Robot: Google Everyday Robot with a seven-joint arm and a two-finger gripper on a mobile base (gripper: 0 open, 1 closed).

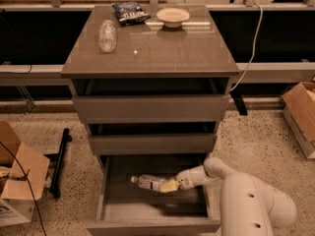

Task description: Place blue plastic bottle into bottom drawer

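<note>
The bottom drawer (pixel 106 193) of the grey-brown cabinet is pulled open, showing its grey box interior. The blue plastic bottle (pixel 147 182), clear with a pale label and a white cap pointing left, lies horizontally inside the drawer near its back. My gripper (pixel 169 185) reaches in from the right on the white arm and is opening around the bottle's right end. I cannot tell whether the bottle rests on the drawer floor or hangs just above it.
On the cabinet top (pixel 177 48) lie a short crinkled clear bottle (pixel 107 35), a dark snack bag (pixel 130 12) and a pale bowl (pixel 173 16). Cardboard boxes stand at left (pixel 17 176) and right (pixel 300 117). A black bar (pixel 60 161) lies on the floor at left.
</note>
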